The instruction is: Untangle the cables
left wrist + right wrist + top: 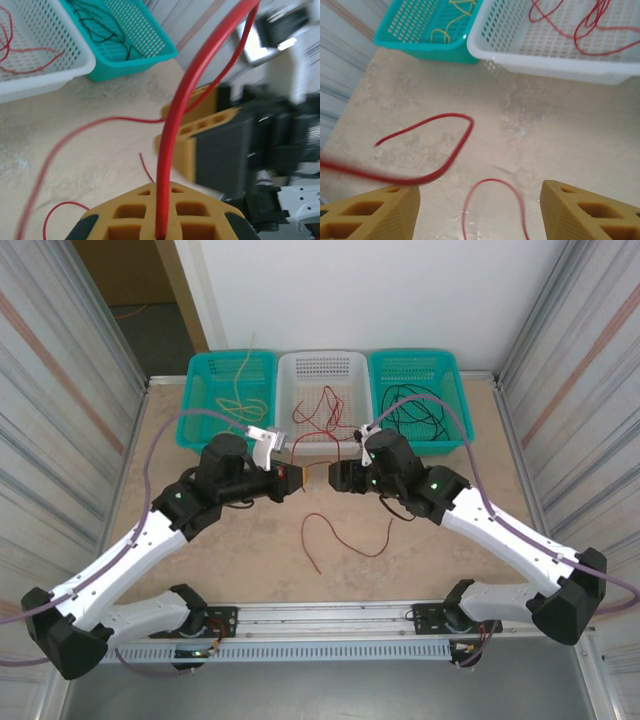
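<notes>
Left wrist view: left hand (161, 220) was clamped on the red cable (172, 130), whose slack hung in the air. Right hand (480, 210) stood open. Cable looked light, springy and slick, so best gripped near an end. Left teal basket (190, 400) held yellow cables (245, 400), white basket (283, 390) red strands (320, 415), right teal basket (458, 390) black cables (420, 410).

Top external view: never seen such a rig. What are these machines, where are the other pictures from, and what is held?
Two robot arms, bolted at the table's near edge, seen from above. The other pictures come from a camera on each wrist. Beyond them stand a teal basket with yellow cables, a white basket with red cables, another teal basket with black cables. The left tool is shut on a red cable; the right tool stands open. A red loop lies on the table.
</notes>
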Available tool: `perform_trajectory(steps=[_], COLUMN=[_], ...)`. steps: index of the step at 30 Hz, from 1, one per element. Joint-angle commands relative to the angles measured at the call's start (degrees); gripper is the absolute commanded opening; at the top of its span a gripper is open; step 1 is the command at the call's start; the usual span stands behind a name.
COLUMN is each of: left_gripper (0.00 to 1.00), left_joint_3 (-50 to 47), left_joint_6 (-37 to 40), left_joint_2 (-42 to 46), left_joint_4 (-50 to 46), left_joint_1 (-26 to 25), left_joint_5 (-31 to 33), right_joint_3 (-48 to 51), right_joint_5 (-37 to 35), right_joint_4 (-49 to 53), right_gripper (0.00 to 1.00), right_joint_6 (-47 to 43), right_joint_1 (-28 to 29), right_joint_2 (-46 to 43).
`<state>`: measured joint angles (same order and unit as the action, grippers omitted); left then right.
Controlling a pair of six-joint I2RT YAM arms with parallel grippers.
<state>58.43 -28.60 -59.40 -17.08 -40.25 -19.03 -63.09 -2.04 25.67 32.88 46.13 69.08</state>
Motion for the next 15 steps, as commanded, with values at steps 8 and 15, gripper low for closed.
perform_trajectory(steps=[8, 15], left_gripper=[0.00, 0.00], left_joint_3=[-0.96, -8.13], left_joint_6=[-8.97, -19.04], left_joint_2=[5.49, 7.39], left_joint_4=[9.19, 24.73], left_joint_1=[-0.07, -0.08], left_joint_5=[-0.45, 0.43], right_joint_3=[13.17, 18.92], right_joint_5=[9.45, 9.70], right_joint_4=[-23.68, -39.11], right_gripper=[0.81, 0.79], right_joint_6=[10.34, 15.55], right_joint_1=[0.53, 2.01], right_joint_2=[-2.37, -3.97])
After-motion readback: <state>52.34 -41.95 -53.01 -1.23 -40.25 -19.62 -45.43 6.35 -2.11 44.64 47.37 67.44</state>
